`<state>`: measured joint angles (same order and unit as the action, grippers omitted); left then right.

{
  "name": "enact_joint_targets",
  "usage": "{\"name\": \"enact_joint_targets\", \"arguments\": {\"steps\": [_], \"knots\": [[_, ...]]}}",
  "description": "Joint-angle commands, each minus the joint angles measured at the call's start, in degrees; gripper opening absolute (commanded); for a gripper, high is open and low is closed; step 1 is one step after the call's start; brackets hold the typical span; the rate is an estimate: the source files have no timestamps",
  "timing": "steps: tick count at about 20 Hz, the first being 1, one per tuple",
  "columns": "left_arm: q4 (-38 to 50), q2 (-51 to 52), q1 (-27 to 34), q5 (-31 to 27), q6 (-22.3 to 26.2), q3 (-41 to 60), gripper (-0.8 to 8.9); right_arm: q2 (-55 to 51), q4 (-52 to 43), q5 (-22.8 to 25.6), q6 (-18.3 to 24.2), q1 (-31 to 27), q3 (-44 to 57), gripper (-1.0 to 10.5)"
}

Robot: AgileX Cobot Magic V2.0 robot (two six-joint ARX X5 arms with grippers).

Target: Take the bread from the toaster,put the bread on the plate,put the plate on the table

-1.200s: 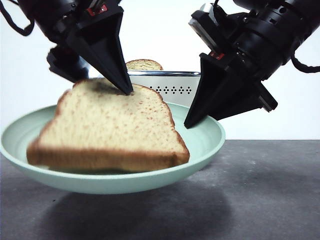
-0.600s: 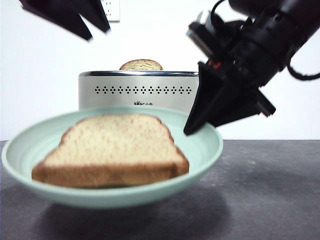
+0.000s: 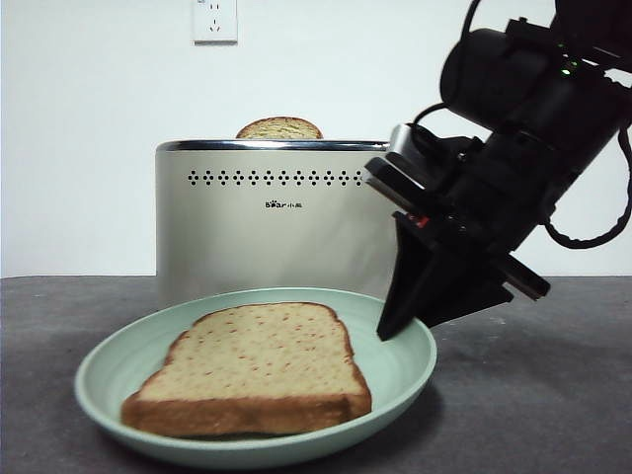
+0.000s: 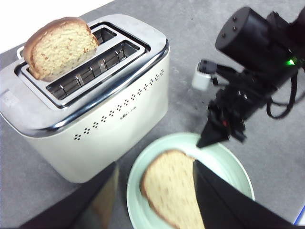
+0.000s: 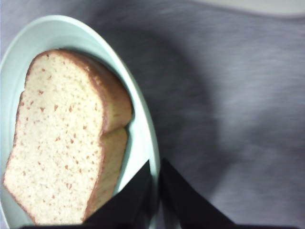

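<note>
Bench (image 3: pixel 553 395): carries toaster (image 3: pixel 267 222) at rear, second slice (image 3: pixel 279 128) in its slot. Plate (image 3: pixel 118 360) in front, still being lowered; bread (image 3: pixel 257 365) flat on it. Right claw (image 3: pixel 387 331) clamped on plate rim; set-down and release remain. Left wrist view alone shows left claw (image 4: pixel 155 179) apart, above the plate.

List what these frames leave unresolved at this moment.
- How close the plate is to the table: front view crops its underside at the bottom edge.
- Second slice: front view shows only its dome, the toaster hides the rest.
- Bread: left wrist view, partly behind the open left gripper.
- Right gripper, shut on the plate rim: right wrist view blurs the contact.
</note>
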<state>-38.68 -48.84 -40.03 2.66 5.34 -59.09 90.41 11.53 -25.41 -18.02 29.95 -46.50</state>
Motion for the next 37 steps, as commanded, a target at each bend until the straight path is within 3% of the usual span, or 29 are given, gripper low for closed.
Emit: {"name": "enact_joint_targets", "arguments": {"steps": [1, 12, 16, 19, 26, 33, 37], "knots": [[0.02, -0.15, -0.55, -0.33, -0.28, -1.44, 2.6, 1.57, -0.57, -0.09, -0.63, -0.83, -0.76, 0.0], [0.96, -0.17, -0.55, -0.33, -0.22, -1.44, 2.6, 5.86, 1.2, -0.63, 0.44, -0.13, -0.76, 0.1], [0.94, -0.17, -0.55, -0.33, -0.02, -1.44, 2.6, 5.44, 1.2, -0.09, 0.35, -0.13, -0.76, 1.9], [0.96, -0.17, -0.55, -0.33, 0.02, -1.44, 2.6, 3.3, 1.64, 0.2, 0.42, -0.15, -0.83, 2.0], [0.94, -0.2, -0.55, -0.33, 0.0, -1.44, 2.57, -12.31, 11.04, 6.84, 3.06, -0.15, -0.87, 2.0], [0.37, -0.2, -0.55, -0.31, -0.17, -1.44, 2.29, -33.46, 18.29, 6.82, 4.74, 5.6, -0.87, 2.0], [-1.79, -0.2, -0.55, -0.28, -0.5, -1.44, 1.84, -40.17, 21.7, 6.82, 4.42, 9.84, -0.87, 1.4]]}}
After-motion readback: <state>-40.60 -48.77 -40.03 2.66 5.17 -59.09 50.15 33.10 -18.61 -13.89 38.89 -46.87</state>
